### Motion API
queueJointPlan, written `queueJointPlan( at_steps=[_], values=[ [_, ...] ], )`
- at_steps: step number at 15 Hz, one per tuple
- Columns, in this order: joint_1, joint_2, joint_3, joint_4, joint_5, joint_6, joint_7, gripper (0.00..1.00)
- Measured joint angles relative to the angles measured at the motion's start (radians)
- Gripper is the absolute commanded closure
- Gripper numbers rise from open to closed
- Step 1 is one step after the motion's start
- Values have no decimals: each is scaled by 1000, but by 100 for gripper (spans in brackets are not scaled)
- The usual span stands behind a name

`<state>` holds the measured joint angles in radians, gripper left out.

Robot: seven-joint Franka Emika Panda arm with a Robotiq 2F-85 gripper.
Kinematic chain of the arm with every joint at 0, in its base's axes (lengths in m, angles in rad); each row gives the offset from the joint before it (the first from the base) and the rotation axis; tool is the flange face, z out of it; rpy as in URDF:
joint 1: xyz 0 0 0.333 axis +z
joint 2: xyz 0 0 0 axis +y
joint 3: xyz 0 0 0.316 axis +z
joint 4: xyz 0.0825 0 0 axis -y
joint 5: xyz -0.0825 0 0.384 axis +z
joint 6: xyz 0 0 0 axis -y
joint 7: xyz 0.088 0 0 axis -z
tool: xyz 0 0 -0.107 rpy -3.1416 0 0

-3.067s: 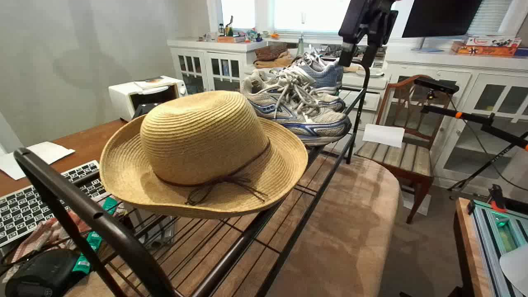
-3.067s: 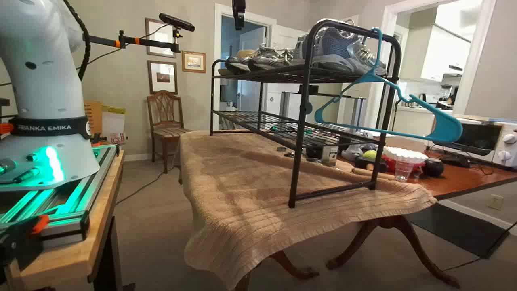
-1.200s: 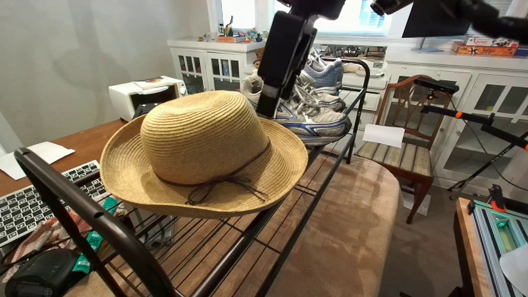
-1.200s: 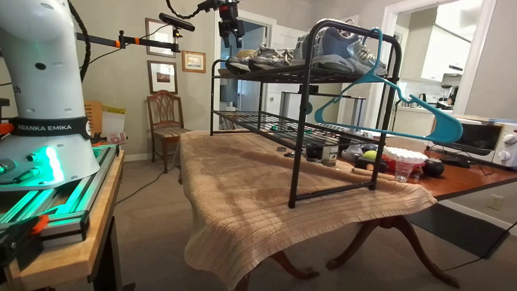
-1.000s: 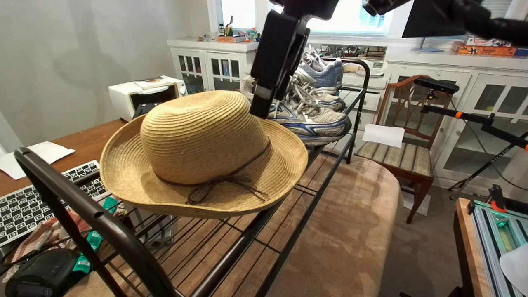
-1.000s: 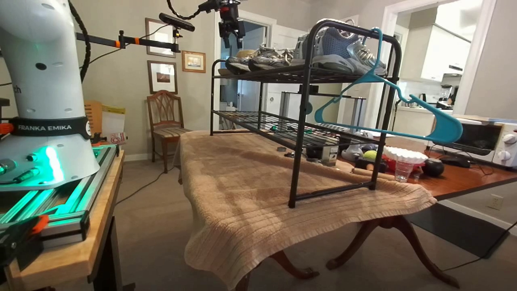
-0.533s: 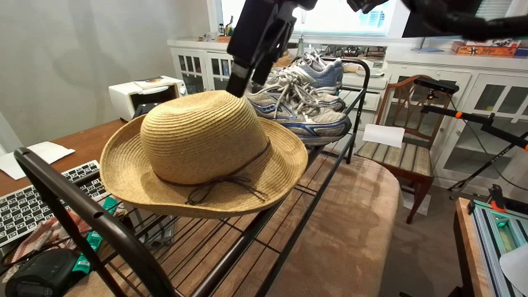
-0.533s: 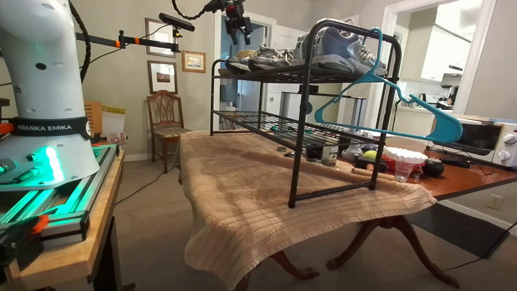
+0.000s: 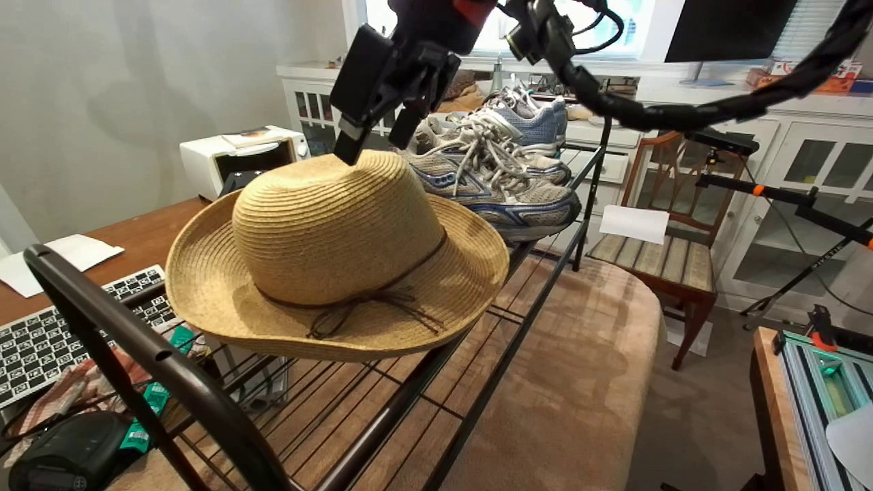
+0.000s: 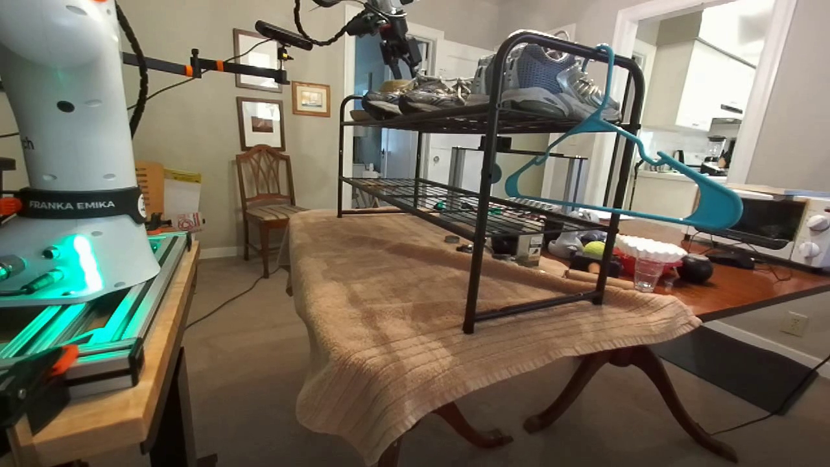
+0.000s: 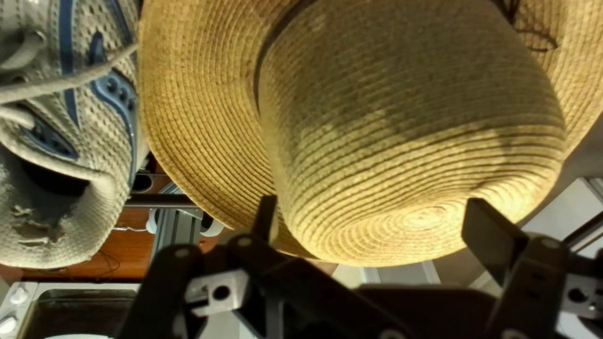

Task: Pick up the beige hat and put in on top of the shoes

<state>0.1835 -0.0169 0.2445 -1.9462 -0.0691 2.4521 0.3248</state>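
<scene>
The beige hat [image 9: 334, 232] rests crown up on the top shelf of a dark rack, its brown band tied in a bow. In an exterior view only a bit of the hat [image 10: 392, 85] shows behind shoes. The shoes [image 9: 505, 198], grey and white with blue accents, stand beside the brim; one shoe [image 11: 70, 141] shows at the left of the wrist view. My gripper [image 9: 375, 146] is open and tilted at the top of the crown. In the wrist view the gripper [image 11: 372, 212] has its fingers apart across the crown [image 11: 400, 117]; I cannot tell whether they touch it.
The rack's end hoop [image 9: 160, 358] rises beside the hat. Bluish shoes [image 9: 535, 123] stand at the rack's other end, where a blue hanger [image 10: 707, 204] hangs. A camera on an arm [image 10: 284, 35] stands near the robot. A toaster oven [image 9: 235, 160] sits behind the rack.
My gripper has moved to the hat's crown, and has tilted. The hat and shoes have not moved.
</scene>
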Motion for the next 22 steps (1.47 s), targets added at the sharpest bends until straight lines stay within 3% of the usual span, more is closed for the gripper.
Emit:
queueJointPlan(
  at_steps=[1,3,8,12,16,22],
  values=[
    [0,9,-2,2,-7,0,11,27],
    [1,25,-4,5,-17,0,28,31],
    [3,46,-7,13,-14,0,70,71],
    [5,46,-8,34,53,0,87,98],
    [9,46,-7,60,212,0,49,98],
    [8,37,-21,107,319,-1,15,98]
  ],
)
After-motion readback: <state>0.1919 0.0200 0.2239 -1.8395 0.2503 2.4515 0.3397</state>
